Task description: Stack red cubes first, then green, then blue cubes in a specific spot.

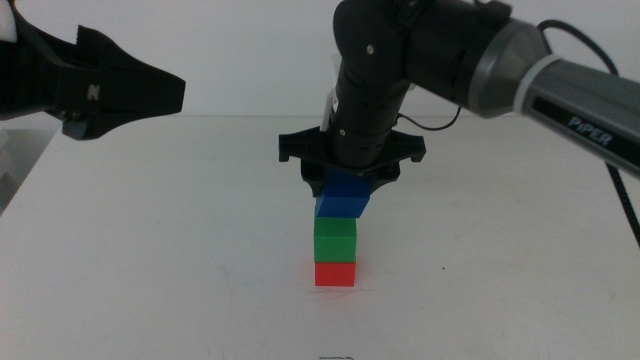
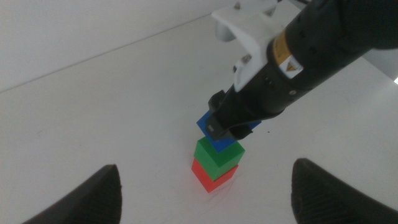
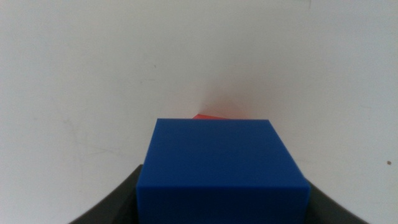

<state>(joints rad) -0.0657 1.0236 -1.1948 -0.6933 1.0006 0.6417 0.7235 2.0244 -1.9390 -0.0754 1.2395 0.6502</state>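
The red cube (image 1: 335, 273) sits on the white table with the green cube (image 1: 335, 240) stacked squarely on it. My right gripper (image 1: 345, 188) comes down from above and is shut on the blue cube (image 1: 343, 198). It holds the blue cube right at the green cube's top, slightly tilted and shifted right. The left wrist view shows the same stack: red (image 2: 208, 177), green (image 2: 217, 157), blue (image 2: 219, 144). In the right wrist view the blue cube (image 3: 221, 165) fills the space between the jaws, with a red sliver (image 3: 214, 116) behind it. My left gripper (image 1: 178, 95) is open and hovers at the far left.
The white tabletop (image 1: 150, 250) is bare around the stack. The right arm (image 1: 520, 70) reaches in from the upper right, with a cable trailing behind it. The table's far edge runs behind the stack.
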